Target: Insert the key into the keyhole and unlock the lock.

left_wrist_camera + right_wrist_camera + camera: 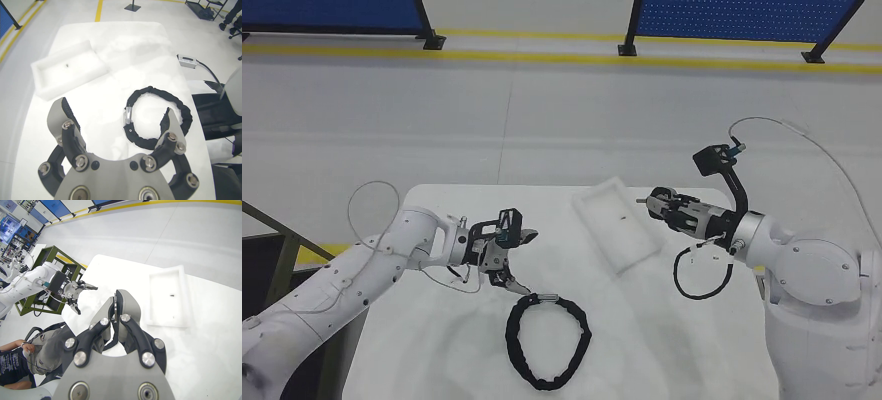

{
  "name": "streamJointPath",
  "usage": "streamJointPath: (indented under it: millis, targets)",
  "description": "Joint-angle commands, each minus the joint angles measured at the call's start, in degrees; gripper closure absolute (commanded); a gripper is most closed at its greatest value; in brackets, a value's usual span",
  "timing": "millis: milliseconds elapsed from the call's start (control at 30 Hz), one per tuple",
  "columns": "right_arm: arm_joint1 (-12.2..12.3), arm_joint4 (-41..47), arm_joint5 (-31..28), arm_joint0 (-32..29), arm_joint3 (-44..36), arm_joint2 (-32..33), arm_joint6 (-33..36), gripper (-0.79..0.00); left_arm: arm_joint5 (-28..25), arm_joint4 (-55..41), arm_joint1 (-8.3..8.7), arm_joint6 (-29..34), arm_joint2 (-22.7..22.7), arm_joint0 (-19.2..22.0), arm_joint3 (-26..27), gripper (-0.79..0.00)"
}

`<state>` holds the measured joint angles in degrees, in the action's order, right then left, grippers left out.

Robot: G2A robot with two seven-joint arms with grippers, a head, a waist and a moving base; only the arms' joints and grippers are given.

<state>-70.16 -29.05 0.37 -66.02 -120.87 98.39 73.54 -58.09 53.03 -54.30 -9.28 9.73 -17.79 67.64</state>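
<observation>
The lock is a black fabric-covered chain loop [549, 343] with a silver lock body [545, 298], lying on the white table near its front. In the left wrist view the lock body [128, 117] lies just past my open left gripper [116, 111], closer to one finger. From the top, the left gripper [524, 262] hovers just beyond the loop's far end. My right gripper [644, 200] hangs above the table's right side, beside a foam tray. It is shut on a thin metal key [114, 303], seen edge-on between the right gripper's [115, 294] pads.
A white foam tray [594, 203] lies at the back middle of the table, with a small dark speck inside. A green metal rack [56, 255] stands off the table's left side. A grey box with a cable [187, 60] sits on the floor beside the table.
</observation>
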Motion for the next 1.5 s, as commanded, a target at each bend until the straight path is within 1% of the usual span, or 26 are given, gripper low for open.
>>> streamJointPath:
  millis: [0, 67, 633, 767, 867, 967, 1133, 1300, 1467]
  targets:
    - [0.0, 0.0, 0.0, 0.0, 0.0, 0.0, 0.0, 0.000, 0.1, 0.1, -1.46, 2.1, 0.0, -0.7, -1.5, -0.785]
    - [0.0, 0.0, 0.0, 0.0, 0.0, 0.0, 0.0, 0.000, 0.1, 0.3, -2.50, 3.3, 0.0, -1.4, -2.7, -0.785]
    - [0.0, 0.0, 0.0, 0.0, 0.0, 0.0, 0.0, 0.000, 0.1, 0.3, -2.50, 3.3, 0.0, -1.4, -2.7, -0.785]
    - [0.0, 0.0, 0.0, 0.0, 0.0, 0.0, 0.0, 0.000, 4.7, 2.1, -2.23, 2.9, 1.4, -3.5, -1.2, -0.785]
    - [0.0, 0.0, 0.0, 0.0, 0.0, 0.0, 0.0, 0.000, 4.8, 3.5, -2.11, 1.8, 1.7, -5.9, -1.3, -0.785]
    - [0.0, 0.0, 0.0, 0.0, 0.0, 0.0, 0.0, 0.000, 5.4, 6.4, -2.51, 1.6, 1.5, -7.8, -1.5, -0.785]
    - [0.0, 0.0, 0.0, 0.0, 0.0, 0.0, 0.0, 0.000, 8.5, 13.3, -3.38, -3.1, 1.7, -10.4, -2.4, -0.785]
    - [0.0, 0.0, 0.0, 0.0, 0.0, 0.0, 0.0, 0.000, 11.5, 19.6, -4.02, -8.6, 2.2, -12.2, -2.7, -0.785]
    - [0.0, 0.0, 0.0, 0.0, 0.0, 0.0, 0.0, 0.000, 12.3, 22.6, -4.60, -11.7, 2.9, -13.7, -3.5, -0.785]
